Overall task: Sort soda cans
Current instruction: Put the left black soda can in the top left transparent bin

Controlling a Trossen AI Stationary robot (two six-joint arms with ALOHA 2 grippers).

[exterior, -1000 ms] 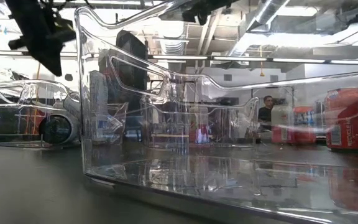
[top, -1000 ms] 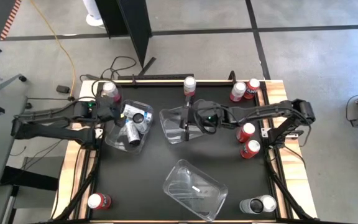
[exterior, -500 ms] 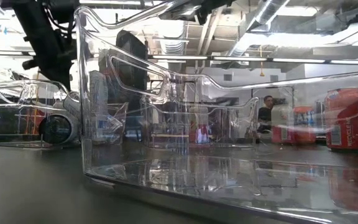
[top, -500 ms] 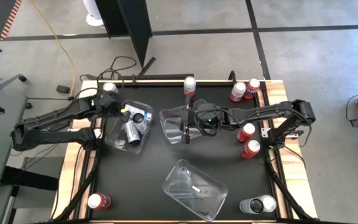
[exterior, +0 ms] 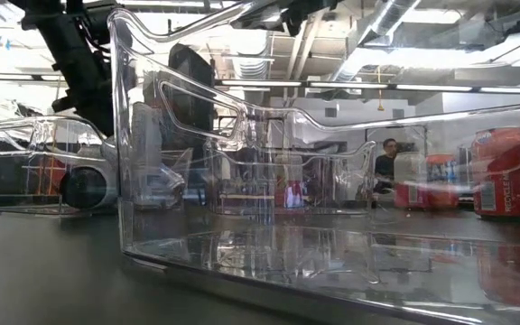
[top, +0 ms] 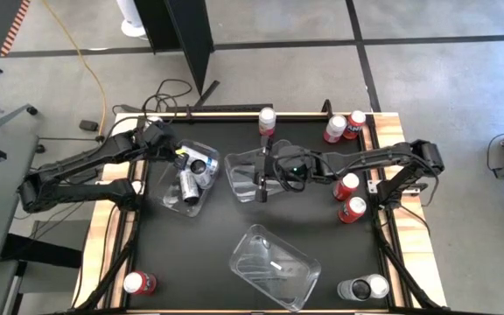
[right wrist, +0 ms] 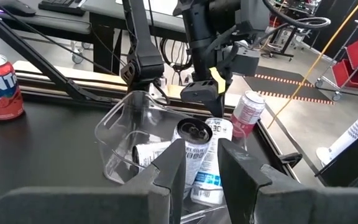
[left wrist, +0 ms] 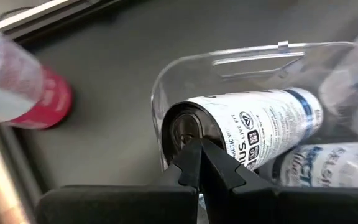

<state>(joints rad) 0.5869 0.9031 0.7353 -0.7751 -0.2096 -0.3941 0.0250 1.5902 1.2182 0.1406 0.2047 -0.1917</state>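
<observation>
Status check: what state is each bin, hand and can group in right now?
Left bin: holds white cans lying down.
Middle bin: no cans.
Near bin: no cans.
Left hand: shut, at left bin's edge.
Right hand: open, over middle bin.
Red cans: upright on table.

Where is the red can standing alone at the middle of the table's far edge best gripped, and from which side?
Probably grip the red can around its round body, under the silver top, coming from above with fingers left and right. It stands upright with bare table on both sides; a clear bin lies close in front.
</observation>
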